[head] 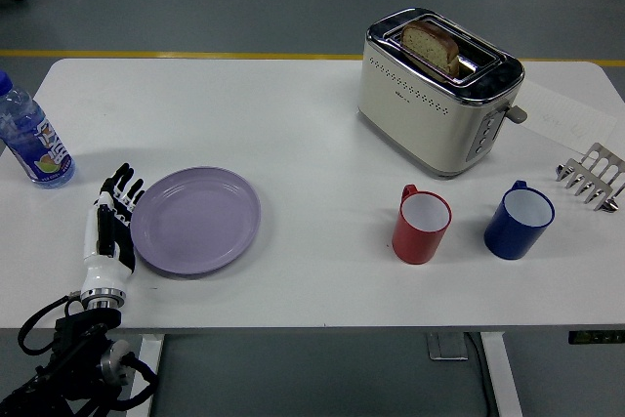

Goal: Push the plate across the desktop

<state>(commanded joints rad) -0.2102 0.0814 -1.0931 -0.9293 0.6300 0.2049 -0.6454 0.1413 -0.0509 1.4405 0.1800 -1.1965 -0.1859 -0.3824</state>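
The fingers (pixel 121 190) of the left hand (pixel 109 227) are held straight and spread apart, gripping nothing, laid flat against the left rim of the plate (pixel 195 220) so it can be shoved sideways; the cups (pixel 422 226) are set well apart to its right.

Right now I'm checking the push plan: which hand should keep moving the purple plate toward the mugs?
Left. The left hand is flat against the left rim of the purple plate, fingers extended, so it can likely push toward the red mug. No right hand is in view.
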